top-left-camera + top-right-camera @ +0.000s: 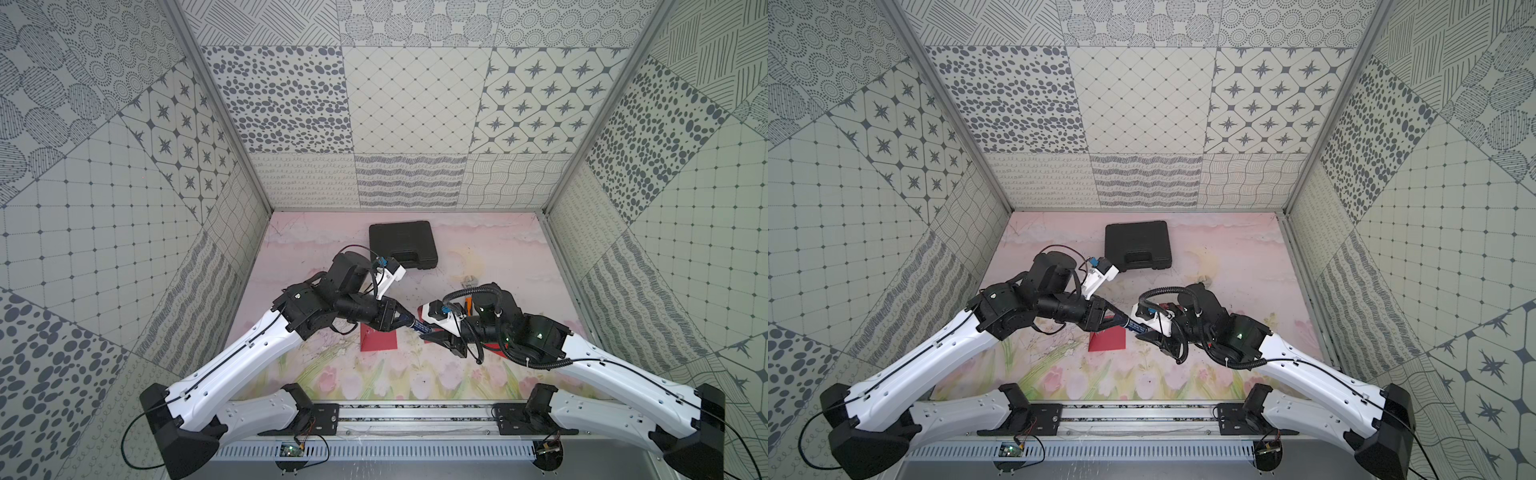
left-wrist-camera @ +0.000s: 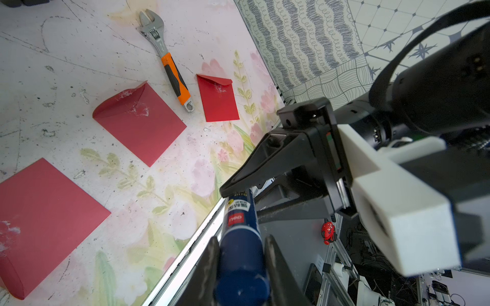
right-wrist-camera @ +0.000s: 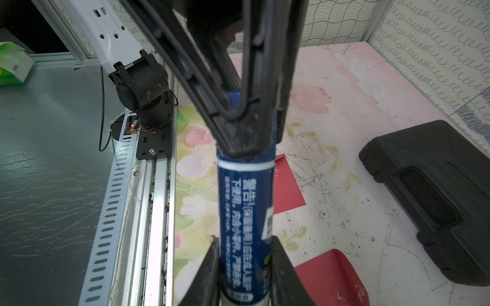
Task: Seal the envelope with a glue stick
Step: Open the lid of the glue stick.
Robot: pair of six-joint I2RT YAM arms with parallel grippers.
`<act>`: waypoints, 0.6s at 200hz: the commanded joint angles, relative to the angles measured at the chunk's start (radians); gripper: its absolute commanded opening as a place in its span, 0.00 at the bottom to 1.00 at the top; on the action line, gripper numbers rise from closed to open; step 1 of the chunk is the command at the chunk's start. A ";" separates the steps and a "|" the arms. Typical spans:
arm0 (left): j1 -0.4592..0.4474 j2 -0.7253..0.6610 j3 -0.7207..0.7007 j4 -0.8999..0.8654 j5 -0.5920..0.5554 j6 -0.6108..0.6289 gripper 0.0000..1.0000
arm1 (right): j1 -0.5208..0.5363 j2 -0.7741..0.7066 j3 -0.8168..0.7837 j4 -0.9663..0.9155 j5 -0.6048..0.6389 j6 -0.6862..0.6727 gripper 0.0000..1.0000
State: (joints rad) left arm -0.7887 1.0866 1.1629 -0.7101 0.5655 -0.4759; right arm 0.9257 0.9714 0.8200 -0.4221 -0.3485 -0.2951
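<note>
Floral tabletop (image 1: 478, 249) underlies the glue stick (image 3: 245, 201), bridging both arms lengthwise: left gripper (image 2: 241, 242) clenches its cap, right gripper (image 3: 245, 241) its body.

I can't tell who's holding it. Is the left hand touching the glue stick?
Touching. The left wrist view shows the left hand pinching both sides of the glue stick.

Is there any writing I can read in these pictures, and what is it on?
"deli": red logo on the glue stick, left wrist view.
"警告!": starts the white warning print on its barrel, right wrist view.
Remaining small print there: too fine to read reliably.
Nothing legible elsewhere.
</note>
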 commanded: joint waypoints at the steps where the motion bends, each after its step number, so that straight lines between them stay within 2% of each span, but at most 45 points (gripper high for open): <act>1: 0.016 -0.031 0.038 -0.013 0.007 0.040 0.03 | -0.012 0.010 -0.052 -0.208 0.078 0.020 0.00; 120: 0.027 -0.043 0.043 -0.026 0.010 0.046 0.03 | -0.012 0.010 -0.051 -0.210 0.073 0.020 0.00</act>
State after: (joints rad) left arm -0.7776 1.0740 1.1778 -0.7364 0.5659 -0.4606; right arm 0.9283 0.9714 0.8200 -0.4042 -0.3550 -0.2955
